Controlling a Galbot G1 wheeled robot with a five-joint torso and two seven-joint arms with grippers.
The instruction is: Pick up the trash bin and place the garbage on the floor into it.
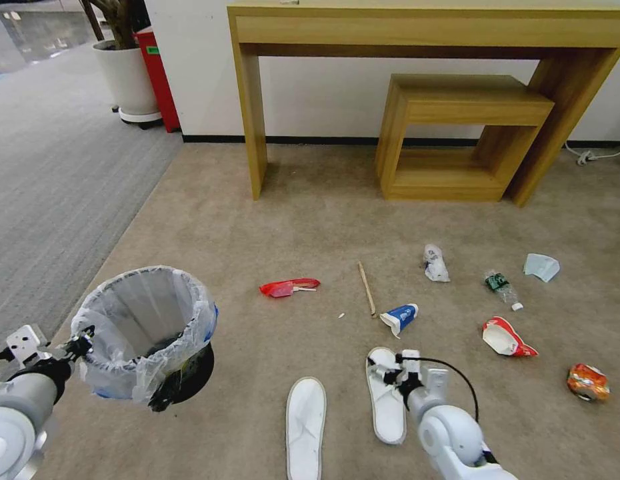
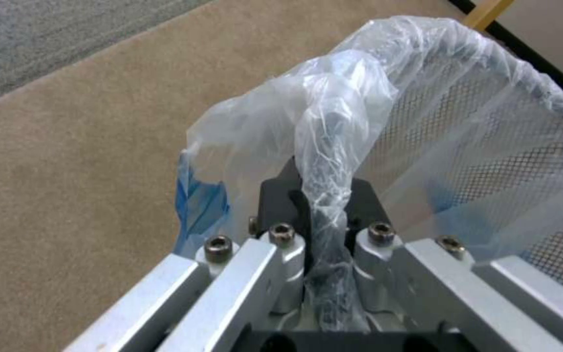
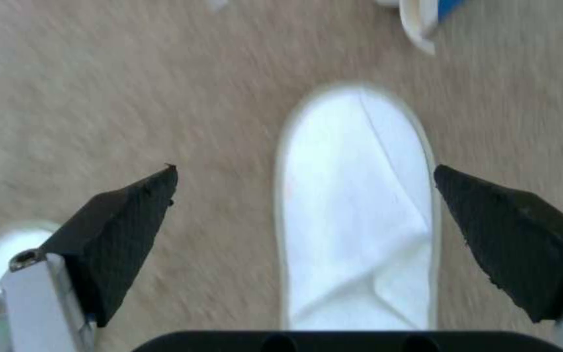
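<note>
The bin (image 1: 145,333) hangs at the left, off the floor (image 1: 323,213). Two slippers (image 1: 305,423) lie right of it. Cups (image 1: 399,318), bottle (image 1: 502,287) and can (image 1: 587,382) lie farther right.

No lettering is showing legibly anywhere: printing on the orange can (image 1: 587,381), the blue-white cup (image 1: 400,317), the red-white cup (image 1: 507,338) and the bottle's green label (image 1: 496,282) is appearing too small to read.

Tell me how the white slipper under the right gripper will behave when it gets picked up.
The white slipper looks thin and creased, so it will probably flop and fold from a one-end pinch. It looks light, lying flat on the carpet, unlikely to roll. The open right gripper straddles it; the soft fabric probably will not slip.
</note>
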